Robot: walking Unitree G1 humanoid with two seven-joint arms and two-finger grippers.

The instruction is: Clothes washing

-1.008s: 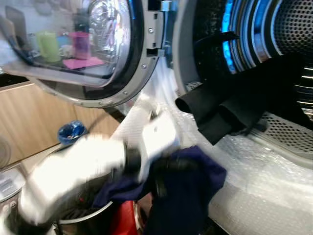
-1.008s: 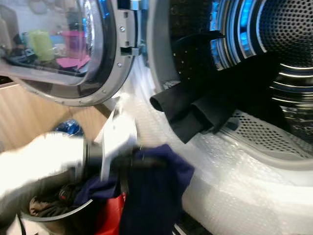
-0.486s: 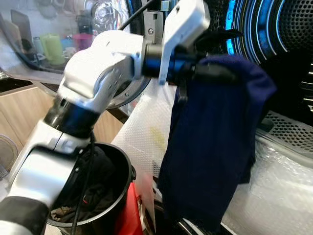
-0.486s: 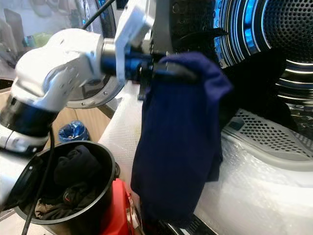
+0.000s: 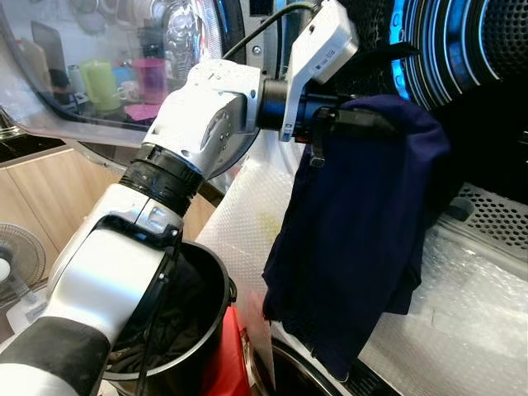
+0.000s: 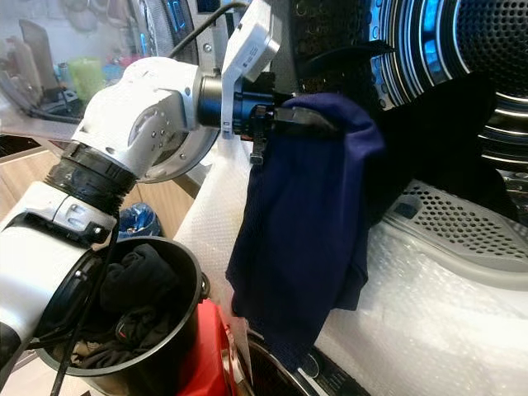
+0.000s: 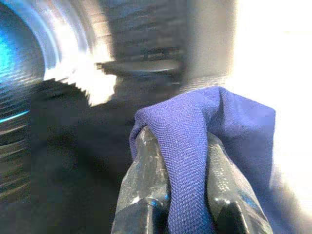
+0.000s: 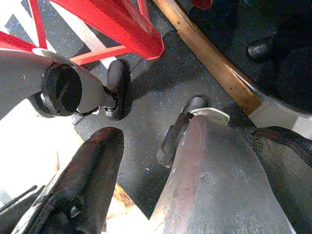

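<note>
1. Your left claw [image 7: 187,161] is clamped on the dark navy cloth garment [image 5: 355,239], with a fold pinched between both black fingers [image 7: 146,180].
2. You hold that garment raised at the mouth of the perforated steel washer drum [image 6: 487,49]; it hangs down over the bubble-wrap-covered front rim [image 5: 462,305] of the machine.
3. At 11 o'clock you have the open round glass washer door [image 5: 107,74], showing coloured cups through or in the glass.
4. At 7 o'clock you see the round black laundry bucket [image 6: 157,363], with dark clothes lying inside and a red piece just beside it.
5. Your right claw [image 8: 141,180] hangs with fingers apart over a dark speckled floor [image 8: 161,92], near red frame bars [image 8: 117,22].
</note>
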